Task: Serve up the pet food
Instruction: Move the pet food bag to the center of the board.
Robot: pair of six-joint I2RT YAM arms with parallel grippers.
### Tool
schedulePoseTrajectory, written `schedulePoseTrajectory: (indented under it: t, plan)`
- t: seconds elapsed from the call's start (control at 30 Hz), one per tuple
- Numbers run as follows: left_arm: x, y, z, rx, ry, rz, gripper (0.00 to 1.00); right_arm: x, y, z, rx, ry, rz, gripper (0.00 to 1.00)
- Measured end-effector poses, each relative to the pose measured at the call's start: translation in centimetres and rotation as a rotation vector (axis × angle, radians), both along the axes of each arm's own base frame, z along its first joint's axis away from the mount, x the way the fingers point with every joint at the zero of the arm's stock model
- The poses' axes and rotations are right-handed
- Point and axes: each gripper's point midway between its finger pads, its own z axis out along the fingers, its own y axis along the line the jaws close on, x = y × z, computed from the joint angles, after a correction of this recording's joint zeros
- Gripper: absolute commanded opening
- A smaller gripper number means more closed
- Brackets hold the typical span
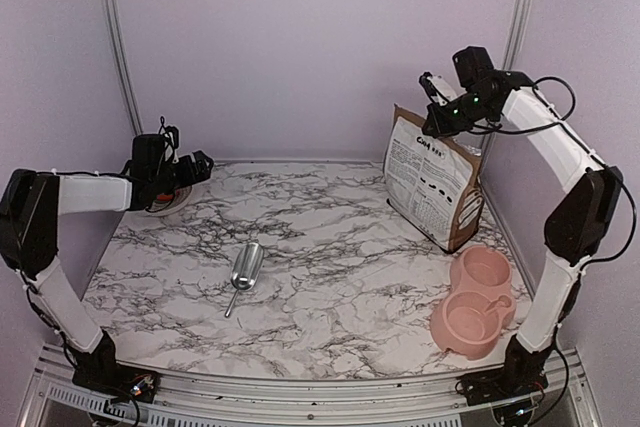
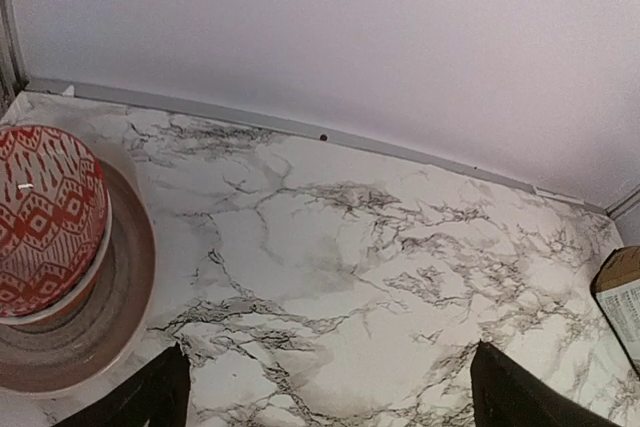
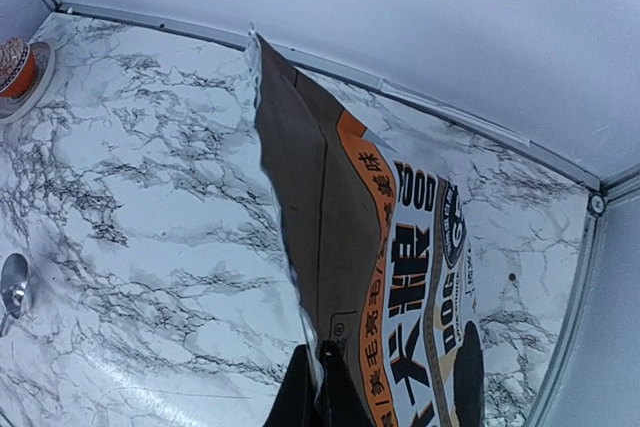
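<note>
R claw (image 3: 322, 387) pinches pet food bag (image 3: 400, 277) top.

White links (image 1: 90, 192), black joints (image 1: 25, 212), looping cables (image 1: 556, 78)

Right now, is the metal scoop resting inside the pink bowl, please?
No, the scoop lies on the marble table, left of the pink bowl.

My overhead camera looks down from above and behind, across the whole desk (image 1: 330, 247). The left wrist view sits low, facing the back wall (image 2: 350, 37), close beside the dish (image 2: 120, 317). The right wrist looks steeply down the bag (image 3: 310, 177), sharing that dish far off.
</note>
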Motion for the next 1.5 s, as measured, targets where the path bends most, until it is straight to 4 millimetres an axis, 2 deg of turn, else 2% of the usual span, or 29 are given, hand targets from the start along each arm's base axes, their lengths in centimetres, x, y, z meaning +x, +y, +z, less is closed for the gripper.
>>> schedulePoseTrajectory:
  t: [0.17, 0.27, 0.53, 0.7, 0.83, 0.93, 1.07, 1.2, 1.23, 1.3, 1.4, 1.5]
  plan:
    - [-1.3, 0.9, 6.6, -0.01, -0.126, 0.029, 0.99, -1.3, 4.1, 0.4, 0.0, 0.017, 0.078, 0.0]
    - [-2.3, 1.9, 8.9, -0.003, -0.162, 0.07, 0.99, -2.3, 7.3, 0.7, 0.012, 0.022, 0.143, 0.0]
    - [-4.8, 4.2, 10.3, 0.042, -0.149, 0.164, 0.99, -6.4, 16.0, 0.9, 0.061, 0.035, 0.334, 0.0]
    - [-6.2, 5.7, 10.6, 0.081, -0.131, 0.221, 0.99, -9.7, 20.5, 0.8, 0.08, 0.054, 0.433, 0.0]
    - [-7.1, 6.6, 9.9, 0.118, -0.081, 0.257, 0.99, -11.7, 23.4, 0.7, 0.09, 0.059, 0.492, 0.0]
    - [-7.5, 6.5, 9.5, 0.122, -0.048, 0.244, 0.99, -12.3, 24.4, 0.7, 0.102, 0.059, 0.506, 0.0]
    - [-8.5, 5.6, 9.6, 0.098, -0.027, 0.188, 0.95, -12.4, 24.8, 0.7, 0.108, 0.052, 0.509, 0.0]
    - [-9.8, 3.9, 10.8, 0.044, -0.033, 0.102, 0.9, -12.0, 24.9, 0.8, 0.108, 0.036, 0.507, 0.23]
    - [-10.2, 3.4, 11.1, 0.031, -0.035, 0.08, 0.89, -11.6, 25.3, 1.7, 0.131, -0.003, 0.513, 0.3]
    - [-10.9, 2.0, 11.7, 0.006, -0.044, 0.026, 0.88, -11.0, 25.5, 3.8, 0.177, -0.068, 0.518, 0.36]
    - [-12.2, -0.8, 12.6, -0.023, -0.059, -0.074, 0.86, -11.1, 25.0, 7.1, 0.233, -0.15, 0.543, 0.39]
    - [-13.4, -3.8, 12.8, -0.034, -0.061, -0.173, 0.84, -11.0, 23.6, 9.7, 0.274, -0.205, 0.553, 0.41]
